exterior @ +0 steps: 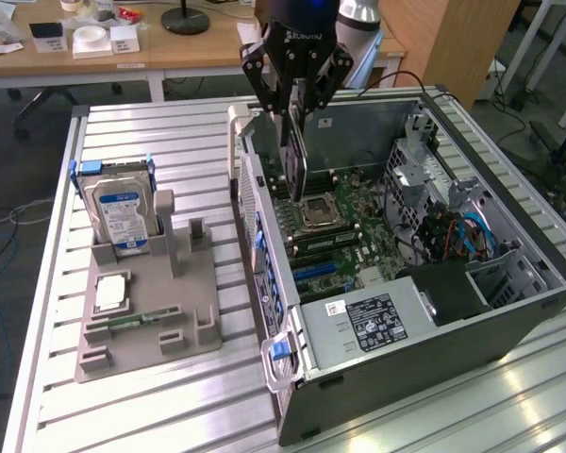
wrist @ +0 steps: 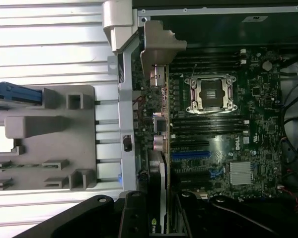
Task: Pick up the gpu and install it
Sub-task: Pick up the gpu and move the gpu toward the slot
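Observation:
My gripper [exterior: 297, 111] hangs over the open computer case [exterior: 424, 363], shut on the gpu [exterior: 295, 162]. The card is held on edge, black face and green board pointing down toward the motherboard [exterior: 349, 226]. It hovers just inside the case's rear wall, near the CPU socket [exterior: 318, 209]. In the wrist view the gpu [wrist: 160, 163] appears edge-on between the fingers [wrist: 134, 215], and its silver end bracket [wrist: 159, 44] is at the card's far end. The blue expansion slot [wrist: 191, 154] lies beside the card, apart from it.
On the exterior view's left a grey parts holder [exterior: 160, 326] carries a hard drive [exterior: 123, 212] standing upright, a memory stick [exterior: 137, 319] and a square chip [exterior: 111, 293]. Drive cages and cables [exterior: 453, 231] fill the case's far side. A labelled power supply [exterior: 373, 321] sits at its near end.

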Robot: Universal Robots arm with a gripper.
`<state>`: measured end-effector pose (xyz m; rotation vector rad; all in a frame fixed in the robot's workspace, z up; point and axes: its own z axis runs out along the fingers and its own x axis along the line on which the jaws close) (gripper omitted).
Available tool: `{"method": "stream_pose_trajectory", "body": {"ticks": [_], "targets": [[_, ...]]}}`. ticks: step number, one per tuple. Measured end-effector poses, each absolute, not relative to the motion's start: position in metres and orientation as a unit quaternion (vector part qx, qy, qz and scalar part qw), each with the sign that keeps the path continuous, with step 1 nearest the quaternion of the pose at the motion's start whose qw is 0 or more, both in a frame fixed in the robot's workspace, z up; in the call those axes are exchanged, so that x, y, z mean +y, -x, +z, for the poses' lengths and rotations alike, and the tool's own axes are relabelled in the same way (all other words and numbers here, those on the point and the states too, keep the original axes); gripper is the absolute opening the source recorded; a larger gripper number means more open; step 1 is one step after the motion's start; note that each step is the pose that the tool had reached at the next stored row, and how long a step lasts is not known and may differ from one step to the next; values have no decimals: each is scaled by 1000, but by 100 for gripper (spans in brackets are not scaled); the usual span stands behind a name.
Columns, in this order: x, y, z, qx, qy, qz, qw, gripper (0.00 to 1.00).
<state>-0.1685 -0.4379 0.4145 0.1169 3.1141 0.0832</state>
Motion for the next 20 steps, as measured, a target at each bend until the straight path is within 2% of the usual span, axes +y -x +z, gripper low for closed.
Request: {"method": "stream_pose_trajectory", "body": {"ticks": [20], "targets": [[-438, 113, 414, 999, -37, 27, 12, 27]]}}
